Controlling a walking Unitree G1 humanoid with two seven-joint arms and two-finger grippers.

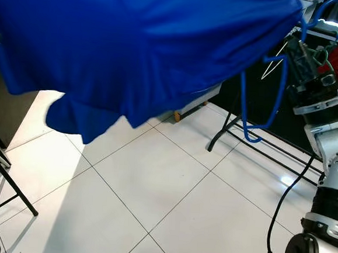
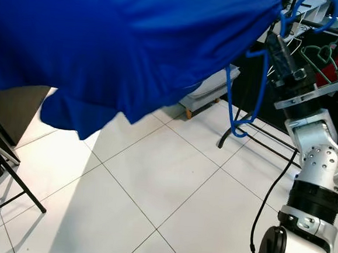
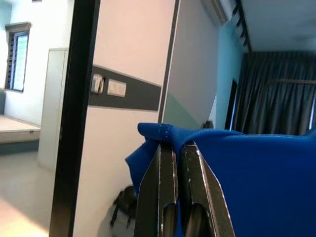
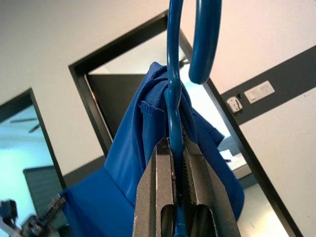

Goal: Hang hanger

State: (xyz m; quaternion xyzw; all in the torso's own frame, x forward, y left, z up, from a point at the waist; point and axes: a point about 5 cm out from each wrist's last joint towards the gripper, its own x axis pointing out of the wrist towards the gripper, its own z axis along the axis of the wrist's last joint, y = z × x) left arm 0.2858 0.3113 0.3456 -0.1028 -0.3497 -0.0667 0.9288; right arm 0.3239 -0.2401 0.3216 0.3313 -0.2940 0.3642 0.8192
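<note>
Right claw (image 4: 178,148) pinches the blue wire hanger (image 4: 174,89), left claw (image 3: 178,163) grips its draped blue shirt (image 1: 140,42) (carrying step); next, hook onto a rail.

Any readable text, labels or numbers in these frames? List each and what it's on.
None readable.
Blue shirt: plain, no print or tag showing.
Blue hanger, held in the right hand: no marking.
Wall switch plates: too small to tell if anything is printed.
Left hand, shut on the shirt's edge: no lettering on its fingers.
</note>
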